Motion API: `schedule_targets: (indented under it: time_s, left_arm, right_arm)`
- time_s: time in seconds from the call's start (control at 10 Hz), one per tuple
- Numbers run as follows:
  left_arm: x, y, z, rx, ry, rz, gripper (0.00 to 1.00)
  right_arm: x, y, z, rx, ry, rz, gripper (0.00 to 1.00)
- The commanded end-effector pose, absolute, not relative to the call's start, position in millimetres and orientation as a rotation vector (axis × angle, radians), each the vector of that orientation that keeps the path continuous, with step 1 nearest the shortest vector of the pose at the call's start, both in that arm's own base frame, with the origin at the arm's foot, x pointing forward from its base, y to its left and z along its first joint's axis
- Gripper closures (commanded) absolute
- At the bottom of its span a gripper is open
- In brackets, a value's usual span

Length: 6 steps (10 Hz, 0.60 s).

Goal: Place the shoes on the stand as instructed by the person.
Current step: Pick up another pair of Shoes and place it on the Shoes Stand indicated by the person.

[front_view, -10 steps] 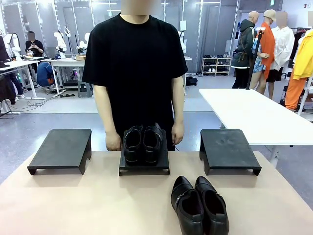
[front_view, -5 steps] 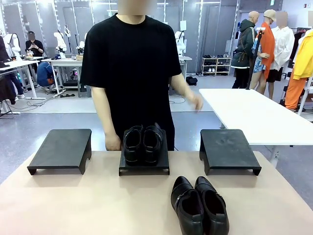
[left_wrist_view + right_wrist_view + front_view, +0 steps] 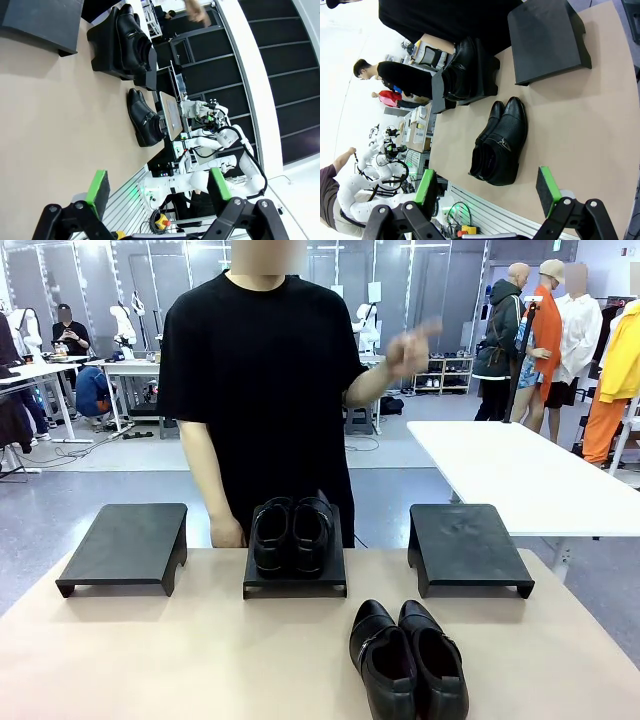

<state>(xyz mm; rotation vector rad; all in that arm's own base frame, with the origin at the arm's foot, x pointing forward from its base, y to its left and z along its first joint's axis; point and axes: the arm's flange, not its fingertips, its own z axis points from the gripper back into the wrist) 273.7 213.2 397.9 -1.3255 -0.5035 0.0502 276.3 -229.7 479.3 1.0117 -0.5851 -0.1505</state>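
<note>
Worktop (image 3: pixel 180 660) unchanged, but the person's hand (image 3: pixel 410 348) just went up, likely cueing where the loose shoes (image 3: pixel 408 660) go; your left tool (image 3: pixel 159 191) and right tool (image 3: pixel 487 191) are both released.

Left gripper (image 3: pixel 157 175) and right gripper (image 3: pixel 486 172) hold jaws wide.

Beige table (image 3: pixel 150 660) bearing three black stands (image 3: pixel 125 545) and one loose pair of shoes (image 3: pixel 385 665)

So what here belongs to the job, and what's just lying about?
Job: slim glossy black leather shoes on the table; chunkier black pair on the middle black stand; left black stand; right black stand; person's raised hand.
Lying about: white side table.
</note>
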Motion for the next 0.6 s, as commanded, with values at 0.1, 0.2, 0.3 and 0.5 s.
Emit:
schedule_targets:
  time_s: [0.1, 0.2, 0.3, 0.5]
  left_arm:
    - [271.4, 215.3, 401.3, -1.329, -0.502, 0.028, 0.00]
    - [271.4, 215.3, 401.3, -1.329, -0.502, 0.028, 0.00]
    - [271.4, 215.3, 401.3, -1.329, -0.502, 0.028, 0.00]
    - [271.4, 215.3, 401.3, -1.329, -0.502, 0.028, 0.00]
  right_arm:
    - [276.0, -230.4, 480.6, 1.021, -0.602, -0.137, 0.00]
    - [276.0, -230.4, 480.6, 1.021, -0.602, -0.137, 0.00]
    - [276.0, -230.4, 480.6, 1.021, -0.602, -0.137, 0.00]
    - [276.0, -230.4, 480.6, 1.021, -0.602, -0.137, 0.00]
